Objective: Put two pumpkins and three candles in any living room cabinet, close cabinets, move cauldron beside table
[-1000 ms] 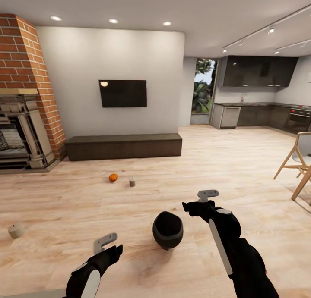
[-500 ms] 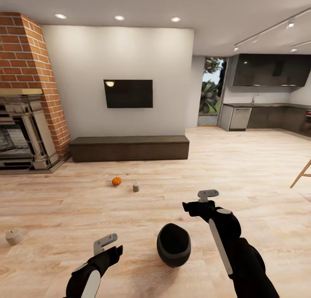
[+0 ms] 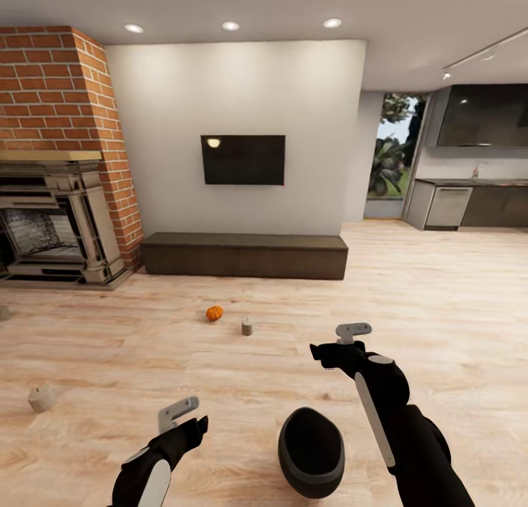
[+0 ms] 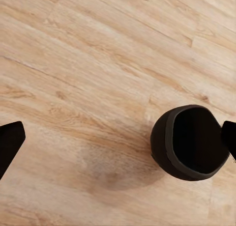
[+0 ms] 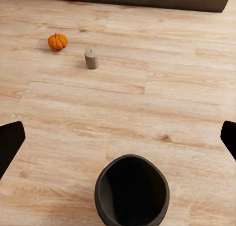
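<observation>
The long low cabinet (image 3: 245,255) stands shut against the wall under the television (image 3: 243,159). The black cauldron (image 3: 311,453) sits empty on the floor between both released, empty end effectors, left (image 3: 178,413) and right (image 3: 353,332). A pumpkin (image 3: 214,313) lies beside one candle (image 3: 247,326); another candle (image 3: 41,398) lies far left. The view has swung left since earlier, so the fireplace (image 3: 55,228) shows fuller.

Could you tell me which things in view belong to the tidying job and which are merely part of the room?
Job:
pumpkin
candle beside it
candle at left
cauldron
cabinet

Merely there:
fireplace
television
kitchen units
</observation>
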Tool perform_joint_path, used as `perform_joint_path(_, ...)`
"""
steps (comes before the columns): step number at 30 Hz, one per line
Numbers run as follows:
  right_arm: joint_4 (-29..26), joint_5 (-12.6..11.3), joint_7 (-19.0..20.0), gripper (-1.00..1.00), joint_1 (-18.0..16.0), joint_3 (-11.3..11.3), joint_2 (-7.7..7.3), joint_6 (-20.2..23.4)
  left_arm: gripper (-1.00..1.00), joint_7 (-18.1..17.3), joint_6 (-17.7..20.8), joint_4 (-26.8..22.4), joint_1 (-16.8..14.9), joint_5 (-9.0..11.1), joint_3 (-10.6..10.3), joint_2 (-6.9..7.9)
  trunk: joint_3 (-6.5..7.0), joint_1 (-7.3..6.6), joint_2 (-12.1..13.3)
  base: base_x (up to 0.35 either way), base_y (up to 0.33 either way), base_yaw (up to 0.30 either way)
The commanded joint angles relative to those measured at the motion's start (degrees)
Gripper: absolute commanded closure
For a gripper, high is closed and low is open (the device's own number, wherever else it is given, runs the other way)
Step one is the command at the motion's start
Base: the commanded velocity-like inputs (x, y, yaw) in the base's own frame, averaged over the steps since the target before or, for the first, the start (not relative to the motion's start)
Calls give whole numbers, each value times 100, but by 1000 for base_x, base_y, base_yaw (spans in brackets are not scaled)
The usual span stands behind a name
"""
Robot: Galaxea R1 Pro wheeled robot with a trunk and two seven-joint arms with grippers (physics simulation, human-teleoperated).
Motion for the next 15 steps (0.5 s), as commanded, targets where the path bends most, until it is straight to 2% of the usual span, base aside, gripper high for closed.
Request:
perform_joint_path(1, -6, 8, 7, -100, -3, -1, 0, 27, -100, 55, 12, -7, -4, 60, -6, 0, -7, 3, -3, 319, -165, 61)
perform_joint_path(8, -6, 9, 7, -100, -3, -2, 1, 30, -100, 56, 6, -1, -4, 60, -3, 0, -7, 3, -3, 318, -167, 50)
perform_joint_path(15, -6, 3, 7, -100, 0, -3, 0, 33, -100, 56, -1, 56, -4, 62, 7, 0, -7, 3, -3, 325, -111, 225)
